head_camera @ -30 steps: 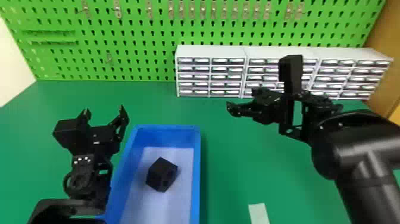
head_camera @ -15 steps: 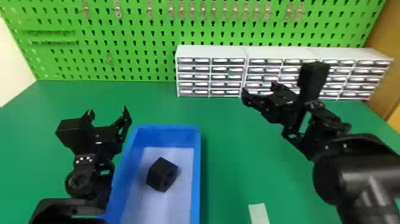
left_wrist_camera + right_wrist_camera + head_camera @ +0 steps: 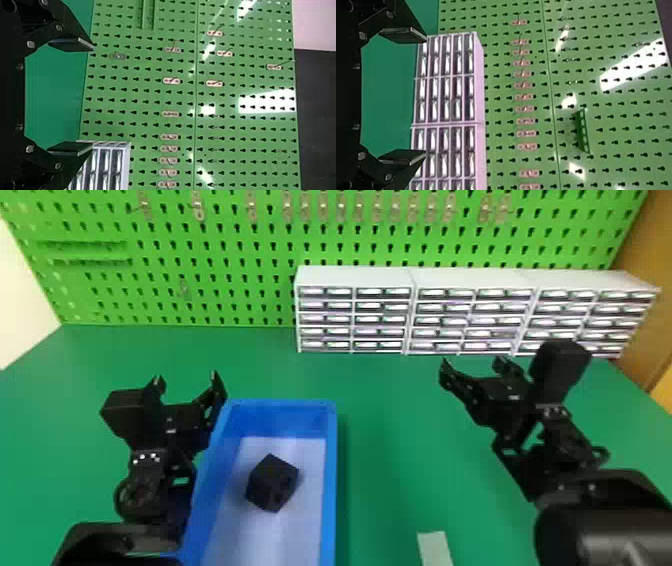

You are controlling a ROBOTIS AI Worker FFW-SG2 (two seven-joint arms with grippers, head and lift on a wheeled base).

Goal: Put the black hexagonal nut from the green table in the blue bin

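While the black hexagonal nut (image 3: 271,483) lies inside the blue bin (image 3: 328,490), we have our left gripper (image 3: 186,376) near the bin's rim and our right gripper (image 3: 472,361) over the green table (image 3: 400,450), both spread wide and empty.

The left arm (image 3: 150,495) stands along the left side of the blue bin (image 3: 328,490), its gripper (image 3: 187,376) near the bin's far left corner, fingers (image 3: 216,395) spread wide and pointing forward. The right arm (image 3: 600,510) slants in well to the bin's right, its wrist angled toward the bin's side, the right gripper (image 3: 472,362) wide open too.
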